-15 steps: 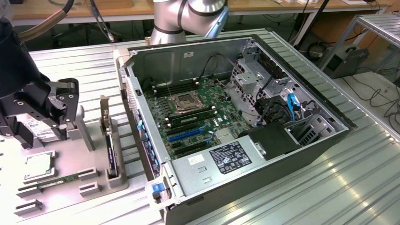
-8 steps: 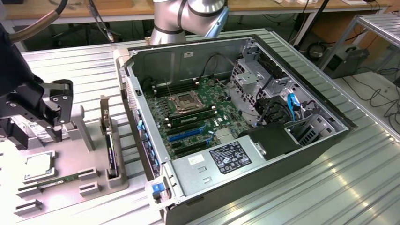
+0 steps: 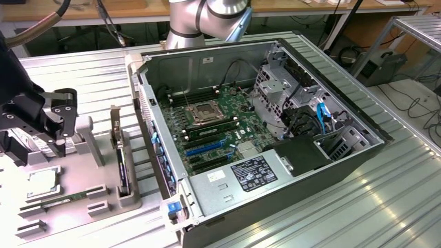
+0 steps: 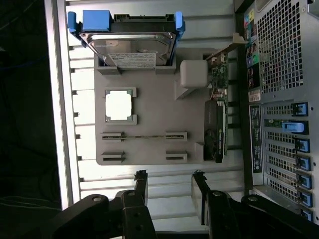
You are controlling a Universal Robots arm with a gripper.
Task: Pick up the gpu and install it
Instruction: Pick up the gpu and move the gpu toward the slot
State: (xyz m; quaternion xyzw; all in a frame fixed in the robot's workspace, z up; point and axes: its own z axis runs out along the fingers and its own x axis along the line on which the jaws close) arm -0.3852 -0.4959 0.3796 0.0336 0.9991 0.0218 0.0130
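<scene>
The gpu [image 3: 121, 157] is a thin dark card with a silver end bracket, standing on edge in a slot of the grey holder [image 3: 103, 206], close beside the open computer case [image 3: 289, 170]. In the wrist view the gpu [image 4: 217, 124] runs along the holder's side nearest the case. My gripper [image 3: 41, 137] hangs above the holder's far side from the case, at the exterior view's left. Its black fingers [image 4: 141, 186] stand apart with nothing between them; the gripper [image 4: 169, 191] is open and clear of the card.
The grey holder [image 4: 149, 99] also carries a hard drive [image 4: 132, 42] with blue rails, a processor chip [image 4: 119, 105] and a narrow memory stick [image 4: 144, 136]. Inside the case lie the motherboard [image 3: 214, 129] with blue card slots [image 3: 203, 150] and the power supply [image 3: 251, 173].
</scene>
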